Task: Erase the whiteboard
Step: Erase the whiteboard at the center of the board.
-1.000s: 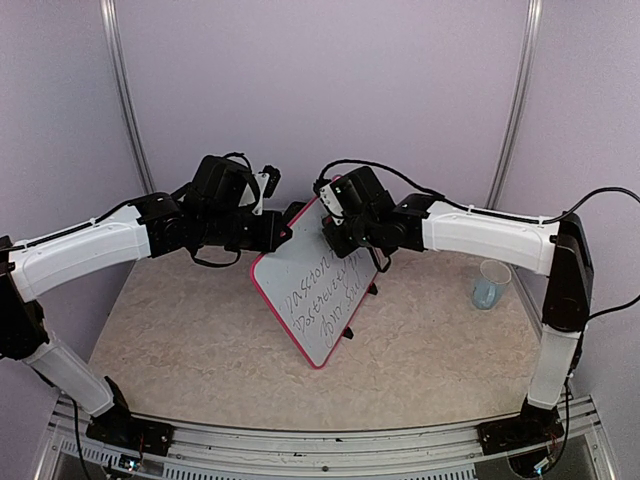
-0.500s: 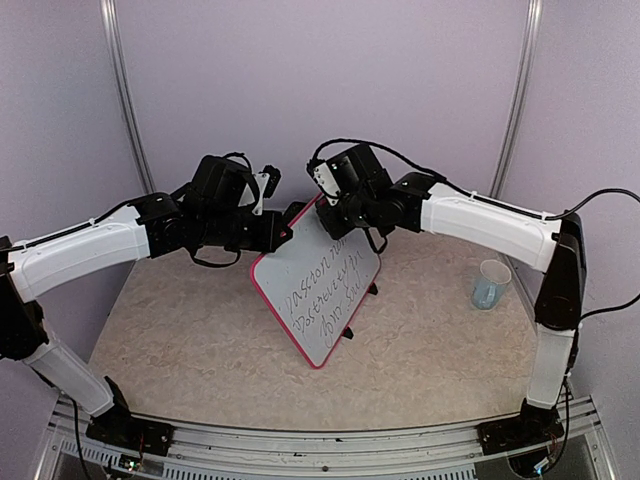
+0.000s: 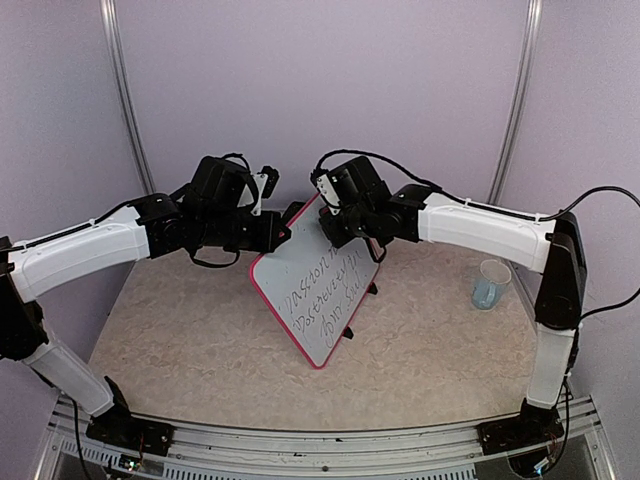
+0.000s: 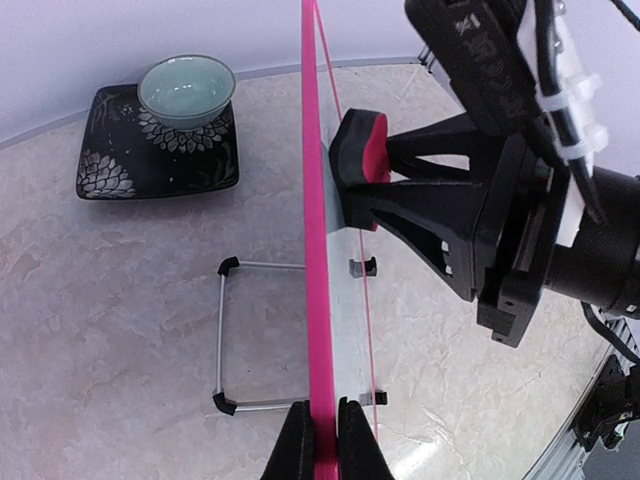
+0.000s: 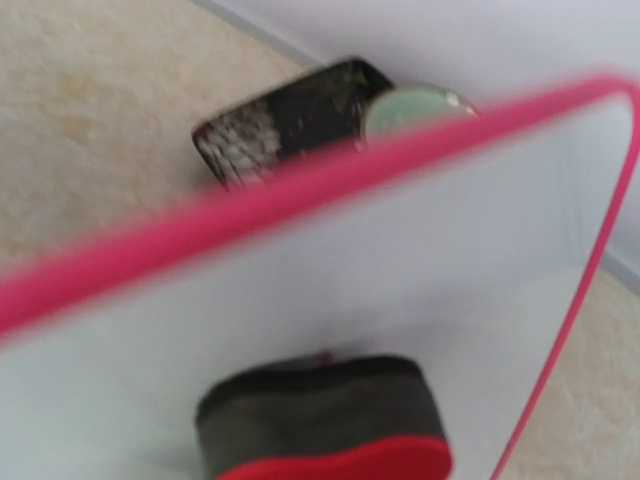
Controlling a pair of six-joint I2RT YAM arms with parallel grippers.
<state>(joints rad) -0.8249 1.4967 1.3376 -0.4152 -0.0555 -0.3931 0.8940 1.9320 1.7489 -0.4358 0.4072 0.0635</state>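
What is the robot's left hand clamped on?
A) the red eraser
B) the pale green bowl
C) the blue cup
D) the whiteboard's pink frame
D: the left wrist view shows the left hand shut on the pink edge of the whiteboard.

Whiteboard point(image 4: 315, 250) is edge-on, pink frame running straight up the view. Left gripper point(image 4: 322, 428) is clamped on the frame's near edge, jaws closed tight. On the board's face side, right gripper point(image 4: 372, 180) holds a black-and-red eraser point(image 4: 360, 152) against the surface. Wire stand point(image 4: 222, 335) with black feet sits on the marbled table point(image 4: 100, 330) behind the board. Far left: black patterned plate point(image 4: 110, 170) carrying a pale green bowl point(image 4: 186, 90).
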